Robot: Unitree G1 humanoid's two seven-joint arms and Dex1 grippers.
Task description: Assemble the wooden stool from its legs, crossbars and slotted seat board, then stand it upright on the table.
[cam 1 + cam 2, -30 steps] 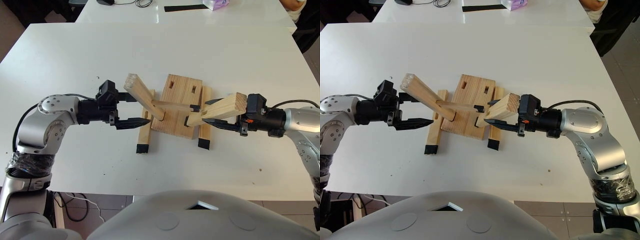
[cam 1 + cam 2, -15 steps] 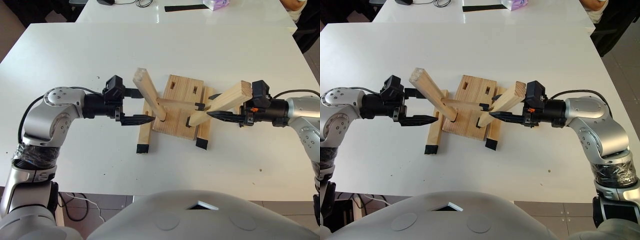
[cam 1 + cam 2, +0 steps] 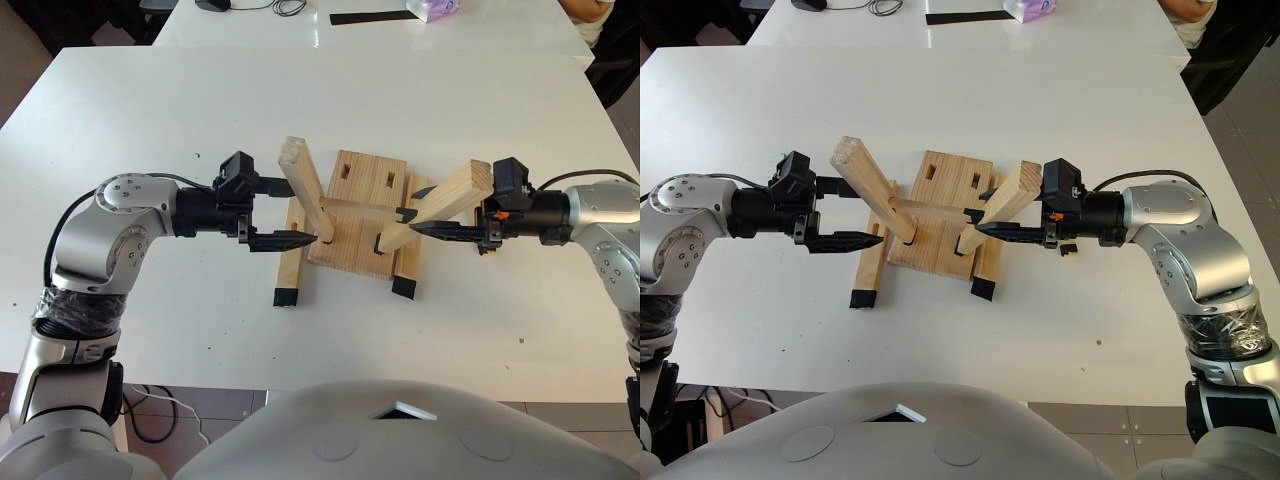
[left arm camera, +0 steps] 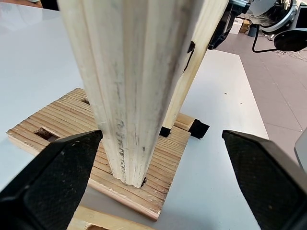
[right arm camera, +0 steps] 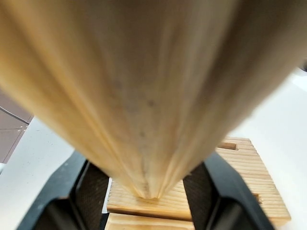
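Left leg [image 3: 303, 180] between the left gripper's [image 3: 298, 212] wide-apart fingers [image 3: 285, 239]; right leg [image 3: 455, 190] — tight in the right gripper's [image 3: 415, 220] clamp

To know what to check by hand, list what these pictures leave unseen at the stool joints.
- Left eye view: the tilted pale wooden leg on the right hides whether its foot sits in the slotted wooden seat board.
- Right wrist view: that leg, close and blurred, hides where the right gripper's fingers touch it.
- Left eye view: black wrapping covers the right end of the thin wooden crossbar.
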